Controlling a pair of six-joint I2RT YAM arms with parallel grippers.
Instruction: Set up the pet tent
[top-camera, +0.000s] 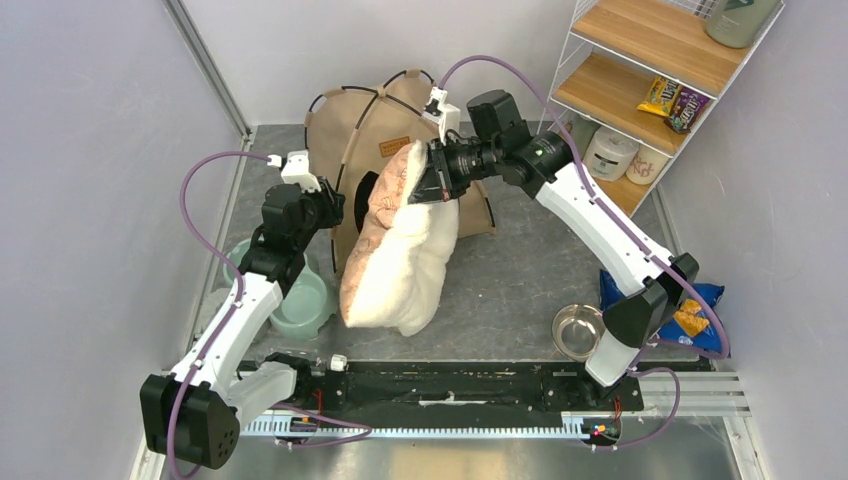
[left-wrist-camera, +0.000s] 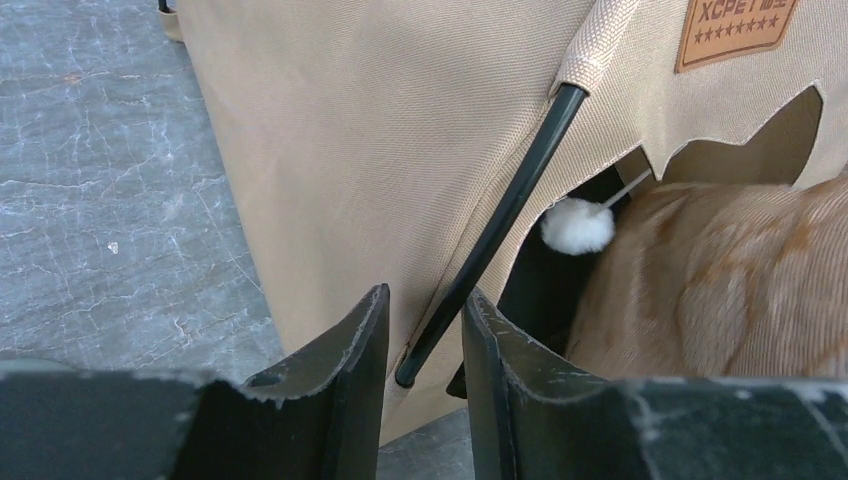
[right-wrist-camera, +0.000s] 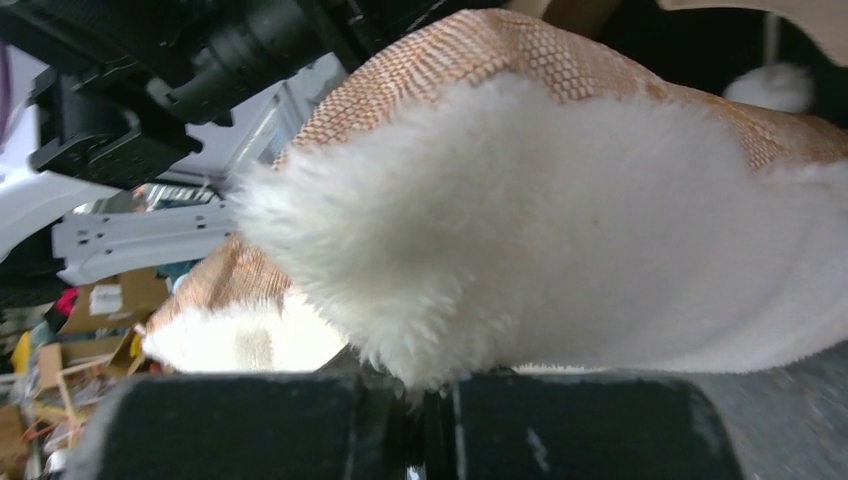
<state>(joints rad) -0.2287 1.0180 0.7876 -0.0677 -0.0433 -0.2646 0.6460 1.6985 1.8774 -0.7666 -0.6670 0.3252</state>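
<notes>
The pet tent (top-camera: 365, 130) stands at the back middle, tan fabric with thin black crossing poles and a brown label patch (top-camera: 395, 146). My left gripper (top-camera: 335, 208) is at its left side; in the left wrist view its jaws (left-wrist-camera: 425, 293) stand slightly apart on either side of the lower end of a black pole (left-wrist-camera: 500, 215), not clamped on it. My right gripper (top-camera: 430, 185) is shut on the top edge of the fluffy white pillow (top-camera: 405, 265), holding it upright in front of the tent's doorway. The pillow fills the right wrist view (right-wrist-camera: 520, 230), pinched at the jaws (right-wrist-camera: 435, 385).
A green bowl (top-camera: 300, 300) lies under my left arm. A steel bowl (top-camera: 577, 330) and a blue snack bag (top-camera: 690, 310) lie at front right. A wire shelf (top-camera: 650, 80) with snacks stands at back right. A white pom-pom (left-wrist-camera: 577, 225) hangs in the doorway.
</notes>
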